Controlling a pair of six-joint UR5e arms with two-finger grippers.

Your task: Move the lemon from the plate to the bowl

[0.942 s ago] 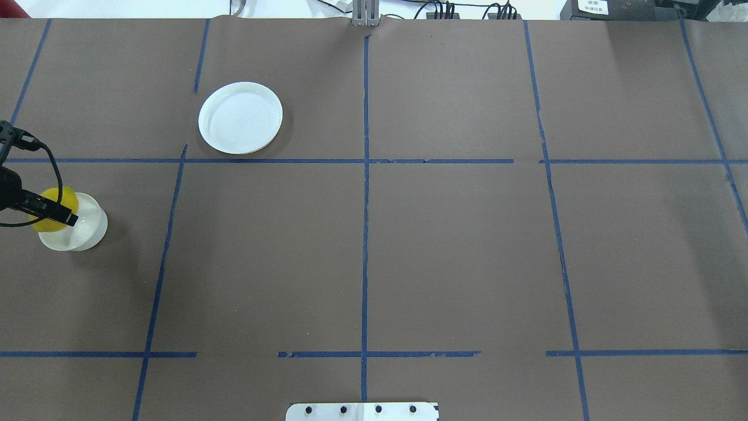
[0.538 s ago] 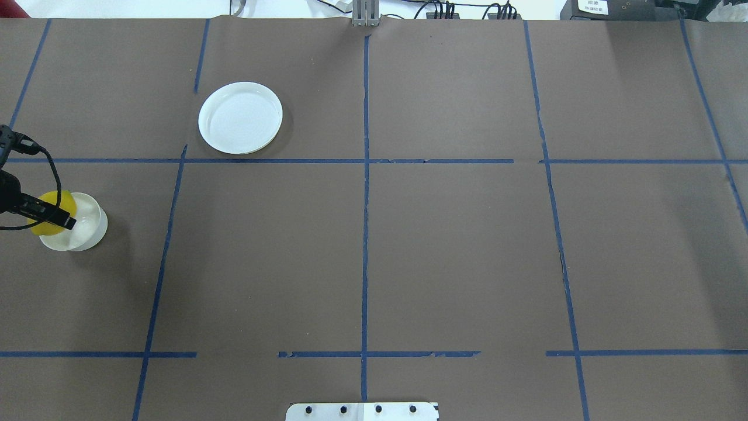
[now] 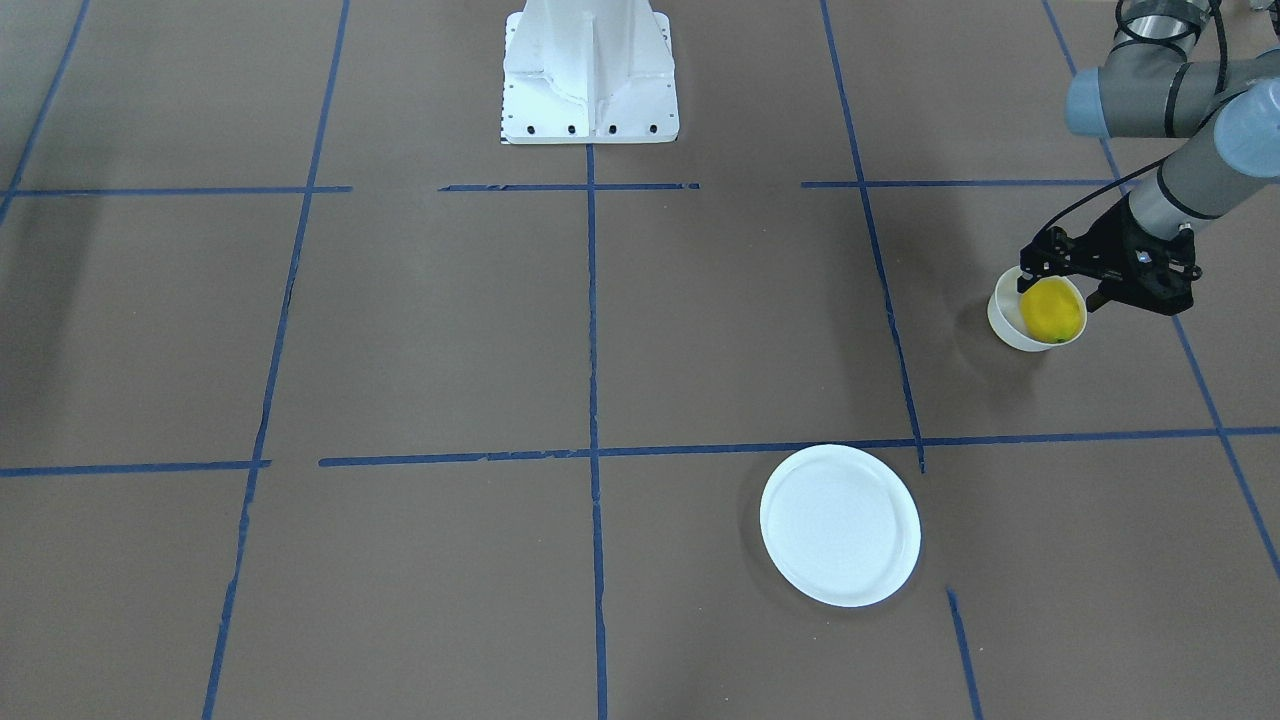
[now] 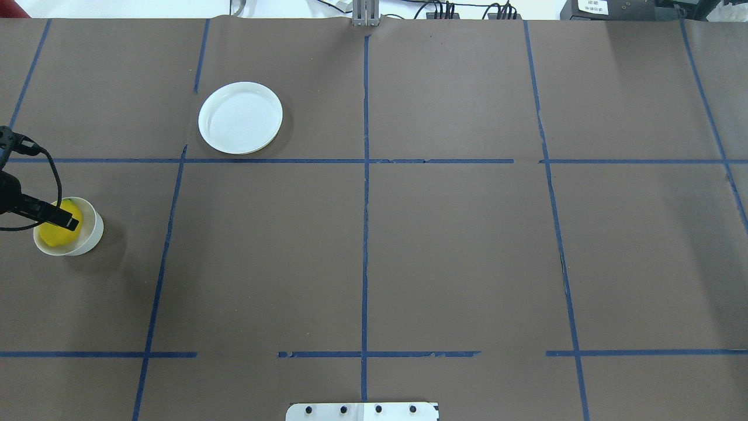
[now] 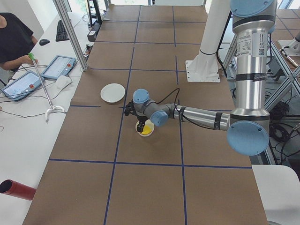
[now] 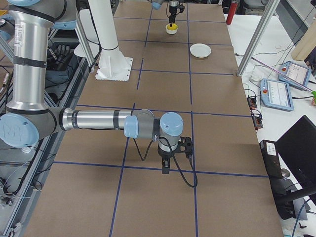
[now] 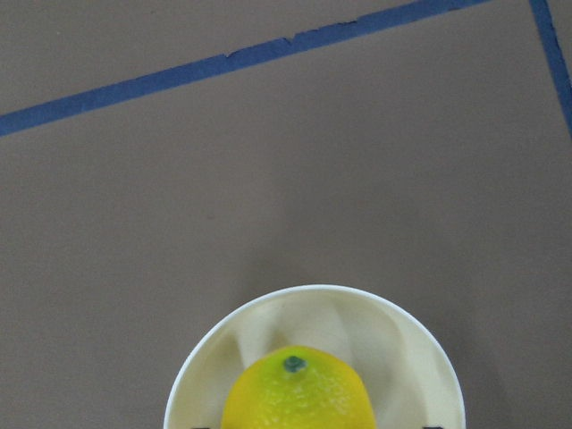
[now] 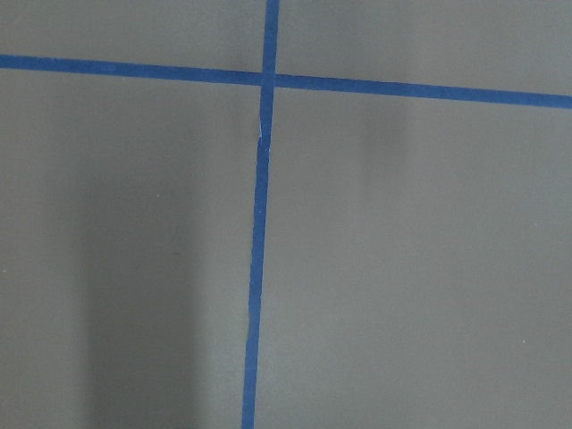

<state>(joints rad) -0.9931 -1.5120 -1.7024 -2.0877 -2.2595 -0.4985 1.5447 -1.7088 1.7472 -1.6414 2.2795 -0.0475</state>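
Shows left gripper point(image 3: 1062, 290) spread open around lemon point(image 4: 55, 233) seated in bowl point(image 4: 90, 237), near-left of plate point(image 4: 240, 118); cannot tell right gripper point(image 6: 166, 170) state.

Yellow lemon point(image 7: 298, 393) sits inside white bowl point(image 7: 413, 356), low in middle, green tip up. Brown table point(image 7: 268, 197) around. Blue tape line point(image 7: 223, 64) across top.

lemon point(image 4: 56, 231) in bowl point(image 4: 93, 234), plate point(image 4: 240, 118) well apart

Brown table point(image 4: 467, 263), blue tape grid point(image 4: 364, 234), 2 tablets point(image 5: 58, 67), operator in black shirt point(image 5: 13, 35), red cylinder point(image 5: 18, 190)
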